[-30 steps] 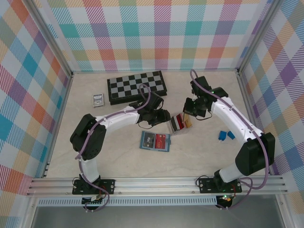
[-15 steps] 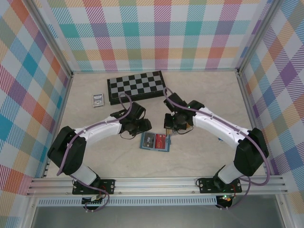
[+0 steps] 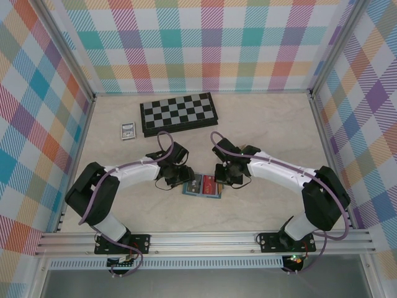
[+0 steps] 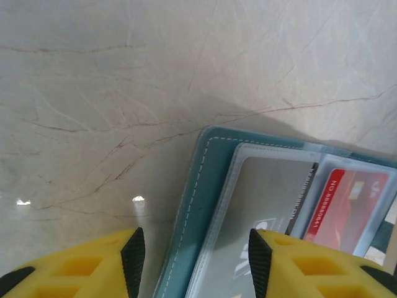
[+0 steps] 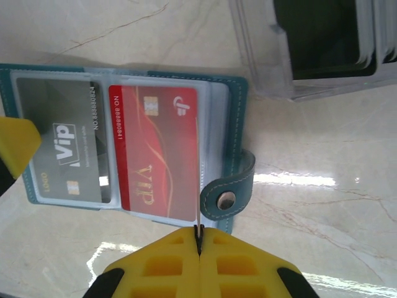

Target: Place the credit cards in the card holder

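Observation:
The teal card holder point(image 3: 206, 189) lies open on the table, with a grey card point(image 5: 62, 143) and a red card point(image 5: 158, 149) in its clear slots. My right gripper point(image 5: 199, 233) hovers at the holder's right end point(image 5: 239, 124), above the snap strap point(image 5: 232, 192). It is shut on a thin card point(image 5: 198, 208) seen edge-on; I cannot tell its colour. My left gripper point(image 4: 196, 264) is open, its pads point(image 4: 133, 261) straddling the holder's left edge point(image 4: 198, 205). In the top view the left gripper point(image 3: 180, 177) and the right gripper point(image 3: 224, 174) flank the holder.
A clear open-topped box point(image 5: 322, 43) holding dark cards stands just beyond the holder's right end. The black-and-white chessboard point(image 3: 178, 113) lies at the back, and a small silver framed rectangle point(image 3: 128, 130) to its left. Plaid walls enclose the table.
Both arms have come in and down to the holder. The right gripper moved from the box to the holder's right end, the left gripper to its left edge.

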Controlling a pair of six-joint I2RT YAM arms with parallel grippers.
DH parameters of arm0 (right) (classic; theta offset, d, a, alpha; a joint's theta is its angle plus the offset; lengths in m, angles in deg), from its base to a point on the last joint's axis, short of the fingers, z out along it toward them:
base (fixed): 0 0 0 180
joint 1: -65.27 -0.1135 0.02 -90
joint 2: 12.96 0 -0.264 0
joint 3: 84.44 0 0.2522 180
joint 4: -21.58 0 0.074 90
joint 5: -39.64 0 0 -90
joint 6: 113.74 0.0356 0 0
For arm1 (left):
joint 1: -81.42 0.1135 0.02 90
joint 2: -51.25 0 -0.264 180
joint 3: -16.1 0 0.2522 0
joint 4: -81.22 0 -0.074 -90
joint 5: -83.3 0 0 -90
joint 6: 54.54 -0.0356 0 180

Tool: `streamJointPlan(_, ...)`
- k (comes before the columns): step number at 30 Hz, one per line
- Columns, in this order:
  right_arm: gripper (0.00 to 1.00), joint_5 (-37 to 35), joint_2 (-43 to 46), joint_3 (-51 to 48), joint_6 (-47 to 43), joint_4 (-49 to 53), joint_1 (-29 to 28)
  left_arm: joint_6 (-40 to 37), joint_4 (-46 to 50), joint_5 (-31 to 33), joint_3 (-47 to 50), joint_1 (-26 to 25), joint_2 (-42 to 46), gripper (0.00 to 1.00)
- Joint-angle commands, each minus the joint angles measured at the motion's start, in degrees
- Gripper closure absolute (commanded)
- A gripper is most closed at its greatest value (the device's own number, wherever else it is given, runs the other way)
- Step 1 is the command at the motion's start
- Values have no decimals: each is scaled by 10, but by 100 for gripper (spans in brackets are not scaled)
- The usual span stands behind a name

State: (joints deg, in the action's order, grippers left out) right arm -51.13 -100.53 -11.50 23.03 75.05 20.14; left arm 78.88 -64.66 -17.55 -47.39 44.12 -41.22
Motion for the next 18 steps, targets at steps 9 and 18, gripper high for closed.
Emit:
streamJointPlan(9, 100, 1, 15, -52, 14, -73, -3, -28, -6, -25, 5, 0, -33, 62)
streamJointPlan(18, 100, -4, 26, -68, 13, -83, 3, -32, -5, -28, 15, -4, -38, 65)
